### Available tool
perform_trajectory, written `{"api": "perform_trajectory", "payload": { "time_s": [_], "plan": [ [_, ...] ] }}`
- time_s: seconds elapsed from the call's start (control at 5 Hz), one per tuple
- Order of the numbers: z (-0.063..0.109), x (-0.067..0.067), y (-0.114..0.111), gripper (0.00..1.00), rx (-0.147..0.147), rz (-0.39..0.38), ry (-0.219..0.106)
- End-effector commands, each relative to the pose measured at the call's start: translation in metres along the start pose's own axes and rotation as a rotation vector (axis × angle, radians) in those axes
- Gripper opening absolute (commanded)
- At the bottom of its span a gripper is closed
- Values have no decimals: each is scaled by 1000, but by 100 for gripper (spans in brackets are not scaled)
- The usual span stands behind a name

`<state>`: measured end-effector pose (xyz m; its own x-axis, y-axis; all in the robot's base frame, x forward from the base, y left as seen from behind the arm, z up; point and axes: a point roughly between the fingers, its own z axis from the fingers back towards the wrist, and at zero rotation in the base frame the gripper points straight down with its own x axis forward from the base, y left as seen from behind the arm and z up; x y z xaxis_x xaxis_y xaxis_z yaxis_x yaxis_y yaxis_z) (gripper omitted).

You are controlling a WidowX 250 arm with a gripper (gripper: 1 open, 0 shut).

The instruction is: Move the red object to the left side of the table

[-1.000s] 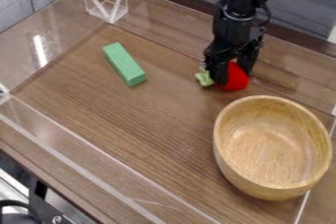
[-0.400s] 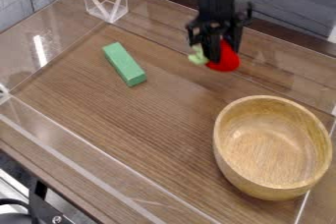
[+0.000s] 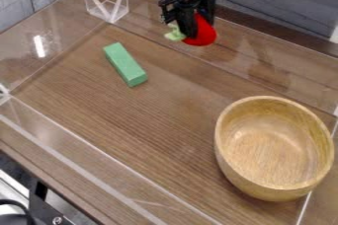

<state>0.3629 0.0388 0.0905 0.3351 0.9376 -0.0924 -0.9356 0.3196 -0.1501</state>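
Note:
The red object (image 3: 200,35), a small round toy fruit with a green leafy tip at its left, hangs above the far middle of the table (image 3: 145,120). My black gripper (image 3: 192,24) comes down from the top of the view and is shut on it, its fingers on either side of the fruit. The arm's upper part runs out of the frame.
A green rectangular block (image 3: 126,63) lies left of centre on the tabletop. A large wooden bowl (image 3: 274,146) stands at the near right. Low clear acrylic walls (image 3: 103,8) edge the table, with a corner at the far left.
The gripper closed on the red object, lifted it off the tabletop and carried it left and toward the far edge, away from the bowl. Block and bowl have not moved.

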Motion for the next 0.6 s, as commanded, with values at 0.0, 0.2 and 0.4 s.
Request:
{"api": "perform_trajectory", "payload": {
  "time_s": [0.0,0.2,0.4],
  "plan": [
    [36,-10,-3,0,-76,-57,-24],
    [42,-21,2,0,-75,-104,-7],
    [47,-35,-2,0,-74,-156,13]
  ]
}}
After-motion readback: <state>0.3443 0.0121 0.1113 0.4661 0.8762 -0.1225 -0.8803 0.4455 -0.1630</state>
